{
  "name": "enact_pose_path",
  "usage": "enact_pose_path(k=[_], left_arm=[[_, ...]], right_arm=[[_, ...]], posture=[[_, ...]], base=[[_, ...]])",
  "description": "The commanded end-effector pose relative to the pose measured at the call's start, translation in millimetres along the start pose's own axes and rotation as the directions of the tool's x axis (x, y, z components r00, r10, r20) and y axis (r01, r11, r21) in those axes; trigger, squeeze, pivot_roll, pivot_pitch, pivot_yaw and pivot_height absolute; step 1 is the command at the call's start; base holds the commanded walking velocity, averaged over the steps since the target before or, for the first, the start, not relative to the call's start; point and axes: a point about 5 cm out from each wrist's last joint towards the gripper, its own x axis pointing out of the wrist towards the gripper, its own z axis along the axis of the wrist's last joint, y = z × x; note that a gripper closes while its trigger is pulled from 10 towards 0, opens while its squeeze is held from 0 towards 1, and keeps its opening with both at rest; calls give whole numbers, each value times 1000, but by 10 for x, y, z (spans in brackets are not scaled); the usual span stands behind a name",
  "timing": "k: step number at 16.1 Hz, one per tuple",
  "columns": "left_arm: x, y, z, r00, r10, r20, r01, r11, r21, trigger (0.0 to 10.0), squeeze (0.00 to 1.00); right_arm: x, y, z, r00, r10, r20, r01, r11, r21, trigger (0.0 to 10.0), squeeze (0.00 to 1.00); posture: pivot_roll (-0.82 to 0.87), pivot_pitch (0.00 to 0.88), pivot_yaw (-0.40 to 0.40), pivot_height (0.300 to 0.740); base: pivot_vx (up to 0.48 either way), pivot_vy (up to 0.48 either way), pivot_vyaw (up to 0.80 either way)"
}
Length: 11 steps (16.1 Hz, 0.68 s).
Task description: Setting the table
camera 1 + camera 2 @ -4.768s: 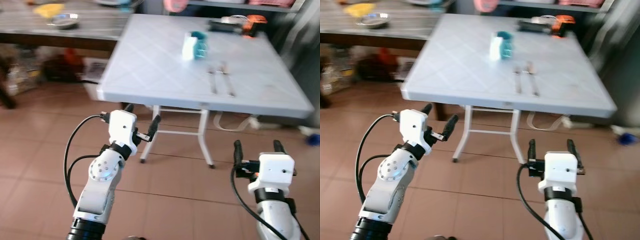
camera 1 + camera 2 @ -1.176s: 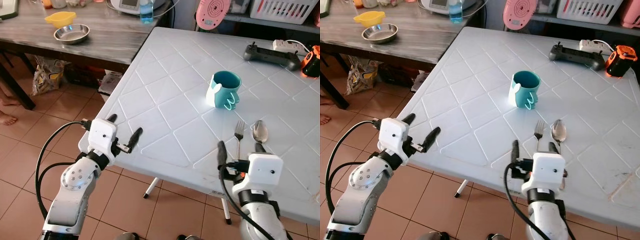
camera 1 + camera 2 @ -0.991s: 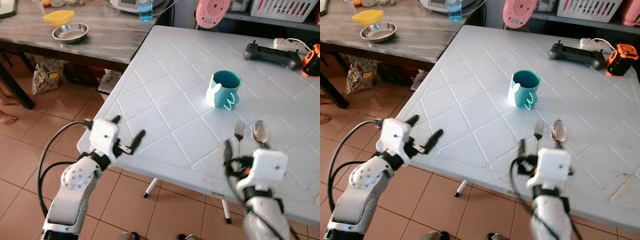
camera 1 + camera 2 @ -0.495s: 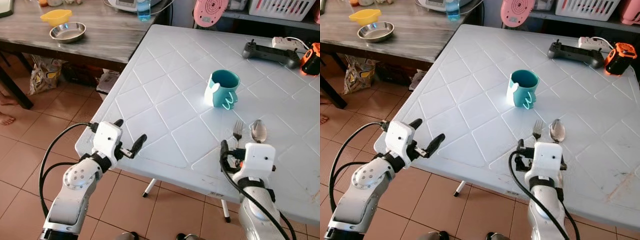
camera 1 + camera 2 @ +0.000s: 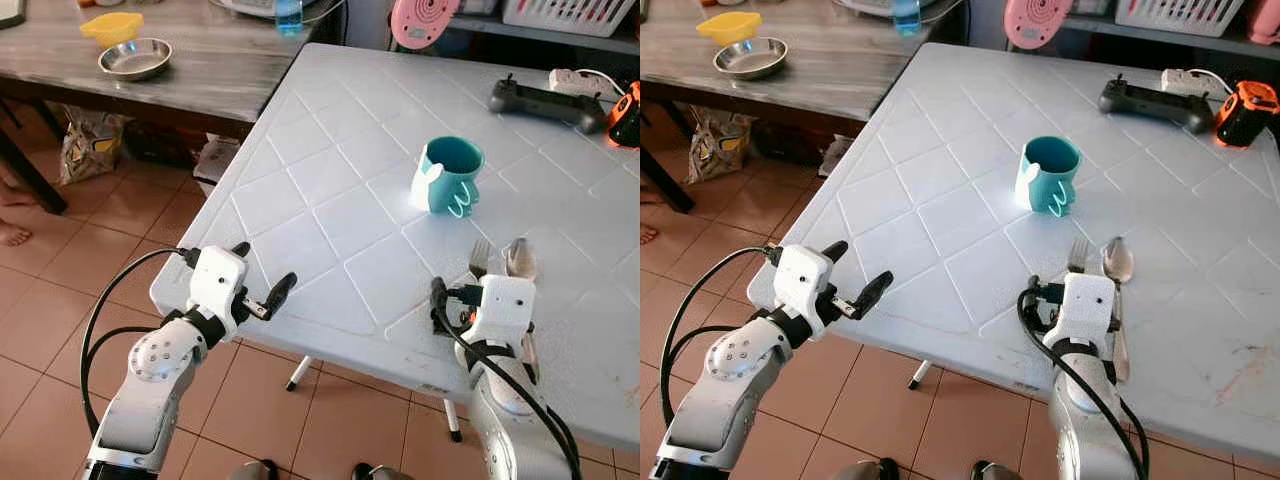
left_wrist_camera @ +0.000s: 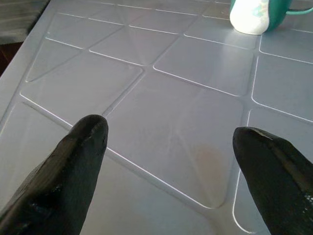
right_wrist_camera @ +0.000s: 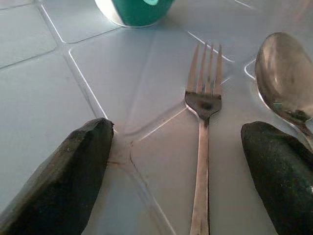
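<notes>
My right pincer (image 7: 195,161) has come down over the fork (image 7: 204,142), fingers spread either side and not yet clenched. Fork and spoon (image 5: 1117,262) lie side by side on the tabletop (image 5: 330,180); my left pincer (image 5: 262,290) hovers released at its edge.

A home: tiled floor (image 5: 60,290), plastic table (image 5: 330,190), wooden bench (image 5: 200,70) with a metal bowl (image 5: 134,58).

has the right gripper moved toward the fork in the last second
Yes. The right gripper has gone forward over the table, its fingers now straddling the fork.
</notes>
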Motion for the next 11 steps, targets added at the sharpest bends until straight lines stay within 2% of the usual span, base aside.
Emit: enact_pose_path(k=[1, 8, 11], left_arm=[[-20, -34, 1, 1000, -10, -5, 10, 1000, 3, 10000, 0], [-9, -85, 10, 999, -42, 2, 42, 999, -5, 10000, 0], [-14, -118, 3, 994, -108, -4, 108, 994, -22, 10000, 0]], right_arm=[[2, -17, -77, 999, -13, -51, 13, 1000, 5, 0, 0], [-12, -25, -179, 992, -20, -124, 27, 998, 56, 0, 0], [-25, -76, -225, 987, -47, -156, 61, 994, 87, 0, 0]], posture=[[153, 205, 10, 740], [156, 207, 15, 740], [157, 208, 13, 740]], base=[[0, 0, 0], [0, 0, 0], [0, 0, 0]])
